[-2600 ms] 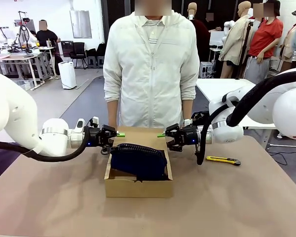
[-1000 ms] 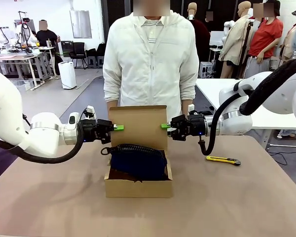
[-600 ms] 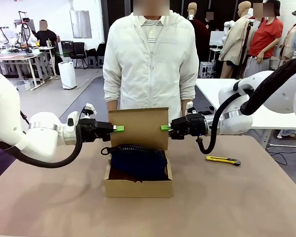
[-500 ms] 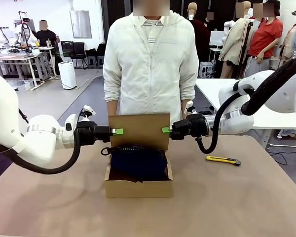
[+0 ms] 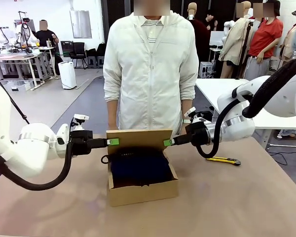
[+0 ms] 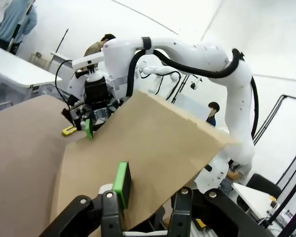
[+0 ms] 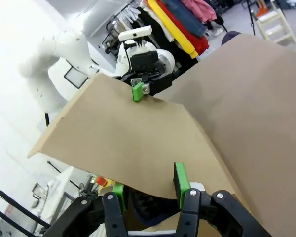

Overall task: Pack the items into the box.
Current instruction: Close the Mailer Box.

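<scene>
Brown bench (image 5: pixel 246 197) holds the box (image 5: pixel 143 192). Left jaws and right jaws each pinch one end of its flap lid (image 5: pixel 138 138), tilted over the navy pouch (image 5: pixel 135 168).

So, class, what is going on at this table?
The left gripper and right gripper each pinch a side edge of the flap lid of the box. The lid leans over the navy pouch inside, not yet shut. A person stands at the far side; a yellow utility knife lies on the table.
</scene>
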Controlling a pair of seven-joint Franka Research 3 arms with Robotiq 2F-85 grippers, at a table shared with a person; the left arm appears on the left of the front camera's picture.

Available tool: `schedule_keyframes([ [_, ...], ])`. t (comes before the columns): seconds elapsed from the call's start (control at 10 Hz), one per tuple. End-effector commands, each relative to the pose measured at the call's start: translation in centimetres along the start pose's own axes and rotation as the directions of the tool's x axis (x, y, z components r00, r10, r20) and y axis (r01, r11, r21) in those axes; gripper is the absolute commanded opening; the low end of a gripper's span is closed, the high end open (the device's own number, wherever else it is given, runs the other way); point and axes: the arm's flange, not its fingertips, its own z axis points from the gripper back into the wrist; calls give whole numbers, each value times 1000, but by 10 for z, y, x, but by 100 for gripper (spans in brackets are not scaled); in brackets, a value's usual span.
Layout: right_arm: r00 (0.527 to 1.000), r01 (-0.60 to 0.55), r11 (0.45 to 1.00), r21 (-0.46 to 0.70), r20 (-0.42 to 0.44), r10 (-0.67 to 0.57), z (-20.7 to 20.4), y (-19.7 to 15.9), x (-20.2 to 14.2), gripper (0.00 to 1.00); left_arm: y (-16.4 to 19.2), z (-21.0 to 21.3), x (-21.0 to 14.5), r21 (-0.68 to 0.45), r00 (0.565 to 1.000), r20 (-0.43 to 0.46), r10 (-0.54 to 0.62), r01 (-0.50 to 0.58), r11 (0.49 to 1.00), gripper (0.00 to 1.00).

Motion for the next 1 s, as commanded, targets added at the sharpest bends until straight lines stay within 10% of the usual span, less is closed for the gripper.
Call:
schedule_keyframes([
  [0.0,995,-86,996,26,-44,87,-7,11,-14,50,-8,7,-7,-19,998,-16,-56,56,998,43],
  [0.2,991,-123,990,62,-48,126,-9,15,-15,50,-8,5,-14,-47,997,-54,-59,57,997,43],
  [0.3,988,-140,985,97,-51,145,-10,16,-14,50,-9,6,-17,-62,996,-62,-67,63,996,59],
  [0.4,986,-142,983,116,-67,151,-12,16,-14,50,-8,5,-18,-63,992,-95,-79,73,995,100],
  [0.5,985,-142,982,125,-77,152,-13,15,-14,100,-10,4,-19,-75,987,-118,-106,98,992,100],
  [0.9,984,-144,981,129,-85,156,1,24,-18,100,-25,20,-21,-80,983,-113,-148,139,987,100],
])
